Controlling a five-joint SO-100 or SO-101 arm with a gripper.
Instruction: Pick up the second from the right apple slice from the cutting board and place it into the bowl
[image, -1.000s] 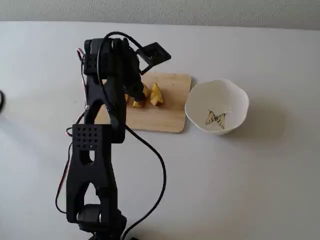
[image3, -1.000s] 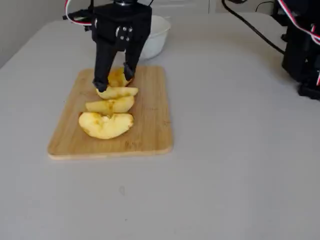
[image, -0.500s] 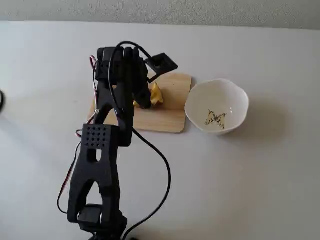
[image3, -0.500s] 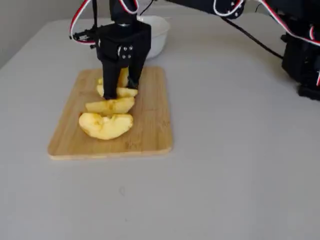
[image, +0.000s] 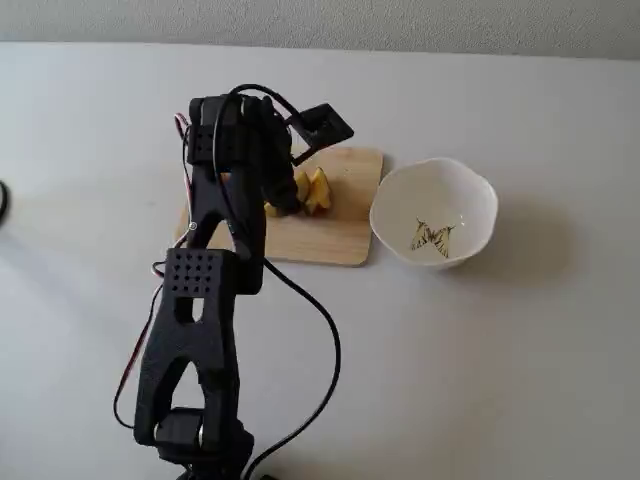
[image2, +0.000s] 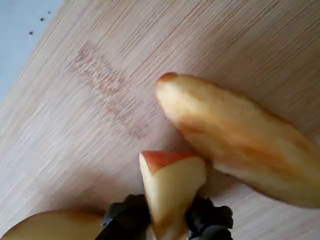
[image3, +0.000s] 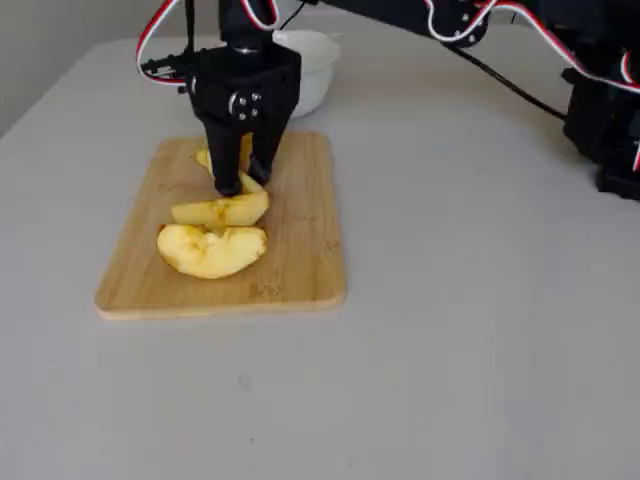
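Wrist view: gripper (image2: 167, 220) pinches the apple slice (image2: 170, 185) over the cutting board (image2: 100, 100).

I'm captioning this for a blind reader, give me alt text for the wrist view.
The claw grips an apple slice with a red skin tip, above a wooden cutting board. A longer yellow slice lies to its right, and another slice peeks in at lower left.

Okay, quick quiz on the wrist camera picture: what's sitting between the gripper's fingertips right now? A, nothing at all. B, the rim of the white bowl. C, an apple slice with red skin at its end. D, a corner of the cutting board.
C: in the wrist view the gripper has its two dark fingertips pressed against either side of an apple slice with red skin at its end, above the cutting board.
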